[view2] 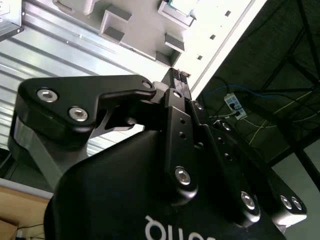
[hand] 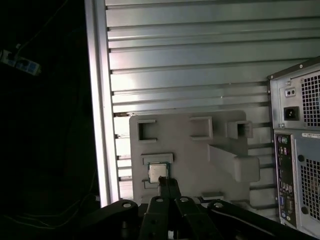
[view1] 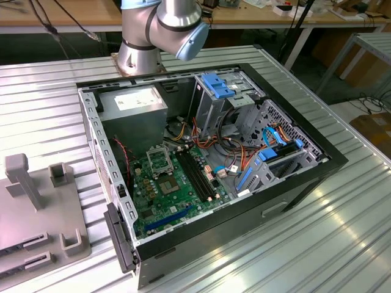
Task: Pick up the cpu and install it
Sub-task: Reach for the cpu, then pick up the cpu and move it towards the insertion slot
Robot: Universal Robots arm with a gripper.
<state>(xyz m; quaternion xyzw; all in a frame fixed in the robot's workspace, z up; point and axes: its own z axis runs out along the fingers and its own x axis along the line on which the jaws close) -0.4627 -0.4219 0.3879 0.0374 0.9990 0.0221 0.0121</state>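
In both wrist views the gripper [hand: 169, 182] [view2: 177, 75] was seen with its fingers pressed together and nothing held between them. The cpu [hand: 156, 172] was found lying flat, metal face up, in a shallow recess of the grey fixture plate [hand: 195, 142], not yet picked up. In the first wrist view it was placed just beyond the fingertips and slightly off to one side of them. It was judged to be apart from the gripper; no contact was seen. No long axis was noted: the part was square, with its sides squared to the plate's edges. The plate was laid on the ribbed metal desk [hand: 190, 65], near one desk edge and beside the back of the computer case [hand: 297, 150]. A raised post [hand: 234, 162] and low recess walls were noted near the cpu, so side room was judged tight and room from above open. In the exterior view the computer case was set mid-desk, lid off, with the green board [view1: 174, 195] and its socket [view1: 160, 160] exposed.
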